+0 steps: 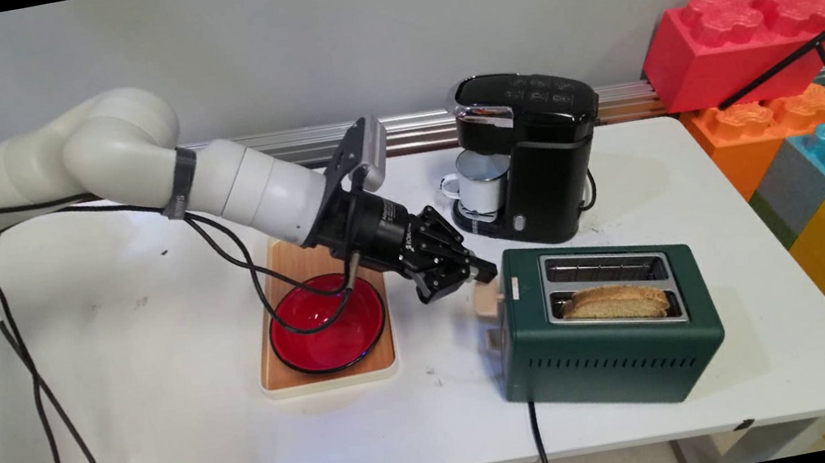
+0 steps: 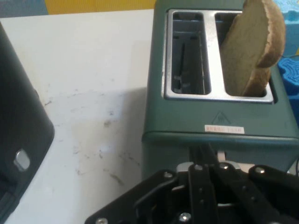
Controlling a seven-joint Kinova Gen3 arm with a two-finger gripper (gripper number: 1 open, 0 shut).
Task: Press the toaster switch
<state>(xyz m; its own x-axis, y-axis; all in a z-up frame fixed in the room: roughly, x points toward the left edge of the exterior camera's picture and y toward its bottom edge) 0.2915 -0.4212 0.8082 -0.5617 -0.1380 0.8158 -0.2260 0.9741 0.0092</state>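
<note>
A dark green two-slot toaster [image 1: 613, 349] stands at the table's front right. A slice of toast [image 1: 616, 303] sticks up from its nearer slot; the other slot is empty. My gripper [image 1: 482, 273] is shut and holds nothing. Its tips rest at the top of the toaster's beige lever [image 1: 486, 301] on the left end. In the hand view the toaster [image 2: 187, 121] lies straight ahead with the toast [image 2: 252, 46] in the right slot. My gripper [image 2: 205, 156] there has its fingers pressed together against the toaster's end wall, and they hide the lever.
A black coffee maker [image 1: 533, 154] holding a white mug [image 1: 483, 179] stands just behind the toaster, and its side shows [image 2: 18, 135]. A red bowl [image 1: 328, 323] sits on a wooden tray [image 1: 390, 351] under the wrist. Big toy bricks [image 1: 746, 38] are stacked at the right. The toaster's cord [image 1: 537, 443] drops off the front edge.
</note>
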